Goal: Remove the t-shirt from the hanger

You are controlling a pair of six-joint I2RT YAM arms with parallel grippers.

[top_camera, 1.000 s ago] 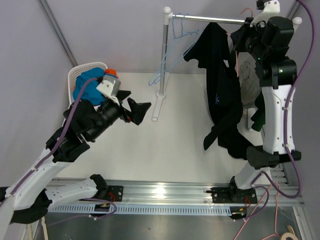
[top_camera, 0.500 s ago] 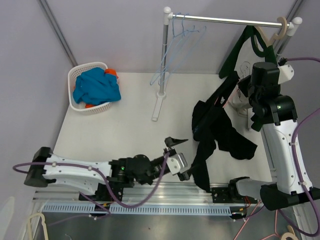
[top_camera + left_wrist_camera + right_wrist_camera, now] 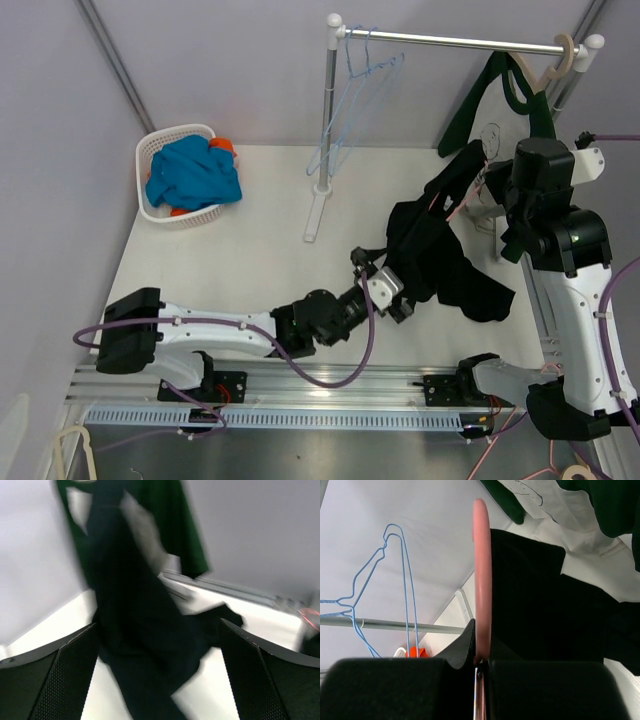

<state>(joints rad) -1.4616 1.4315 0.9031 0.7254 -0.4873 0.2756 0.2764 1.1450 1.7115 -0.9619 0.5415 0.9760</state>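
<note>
left fingers point(image 3: 383, 283) wide open, empty, at black t-shirt point(image 3: 445, 262) centre right. right fingers point(image 3: 479, 665) clamped on pink hanger point(image 3: 481, 580).

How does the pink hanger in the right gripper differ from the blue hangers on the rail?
The pink hanger is thin wire, like the blue hangers. The pink hanger is off the rail, clamped in the right gripper, while the blue hangers hang from the rail. The pink hanger has the black t-shirt against it; the blue hangers are bare. Both are clothes hangers.
</note>
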